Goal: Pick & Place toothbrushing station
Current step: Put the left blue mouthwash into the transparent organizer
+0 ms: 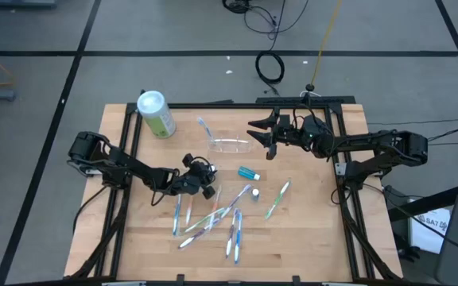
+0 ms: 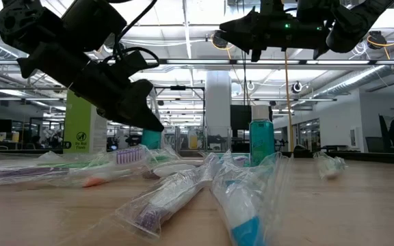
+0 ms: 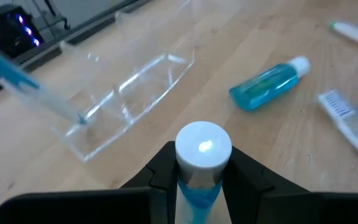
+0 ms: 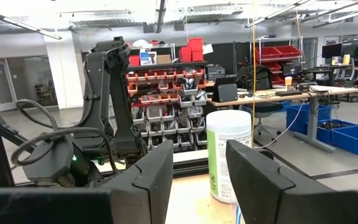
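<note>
The toothbrushing station [image 1: 230,144], a clear plastic holder, lies on the table toward the middle of the far side and also shows in the left wrist view [image 3: 129,99]. A blue toothbrush [image 3: 27,81] sticks out of its end. My left gripper [image 1: 201,183] is low over the table just short of the station, shut on a small blue tube with a white cap [image 3: 202,146]. My right gripper [image 1: 259,131] hangs open, raised above the table's far side, with nothing between its fingers [image 4: 194,180]. The green-and-white canister [image 1: 156,114] stands at the far left. My left gripper pinches the small blue tube by its body just behind the white cap [image 3: 199,186], one finger on each side. The fingers slant down from the table's left and lie across the upright tube, and the cap sticks up above them. Whether the tube's other end rests on the table is hidden.
A teal bottle [image 1: 249,171] lies right of my left gripper, and another white-capped one [image 1: 255,193] sits nearer. Several wrapped toothbrushes [image 1: 213,218] are scattered across the near middle of the table. A black frame [image 1: 342,171] borders the table.
</note>
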Robot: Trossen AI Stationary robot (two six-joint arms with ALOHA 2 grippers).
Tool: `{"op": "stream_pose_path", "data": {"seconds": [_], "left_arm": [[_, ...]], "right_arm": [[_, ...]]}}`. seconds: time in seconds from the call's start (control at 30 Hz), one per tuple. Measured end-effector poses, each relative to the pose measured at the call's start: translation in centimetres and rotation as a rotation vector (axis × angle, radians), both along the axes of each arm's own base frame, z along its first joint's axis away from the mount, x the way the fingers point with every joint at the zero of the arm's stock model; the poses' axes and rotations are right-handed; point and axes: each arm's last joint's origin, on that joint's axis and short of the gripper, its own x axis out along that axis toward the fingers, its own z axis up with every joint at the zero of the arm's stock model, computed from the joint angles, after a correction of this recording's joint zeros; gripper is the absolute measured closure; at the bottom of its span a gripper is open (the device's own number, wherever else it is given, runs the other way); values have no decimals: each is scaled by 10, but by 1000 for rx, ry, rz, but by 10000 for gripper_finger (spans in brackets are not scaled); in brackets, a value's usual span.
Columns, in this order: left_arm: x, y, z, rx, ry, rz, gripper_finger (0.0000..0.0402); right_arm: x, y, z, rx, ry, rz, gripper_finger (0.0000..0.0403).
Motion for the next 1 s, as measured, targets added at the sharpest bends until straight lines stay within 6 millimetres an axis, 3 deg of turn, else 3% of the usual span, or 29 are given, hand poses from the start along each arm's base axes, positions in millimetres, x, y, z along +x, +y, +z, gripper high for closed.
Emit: {"op": "stream_pose_path", "data": {"seconds": [0.37,0.7,1.0], "left_arm": [[0,13,36,-35,-153,-24,316],[11,50,69,-34,-218,-24,316],[18,81,85,-2,-202,4,316]], "right_arm": [[0,0,0,0,0,0,261],[0,0,0,1,-4,0,261],[0,0,1,1,-8,1,261]]}}
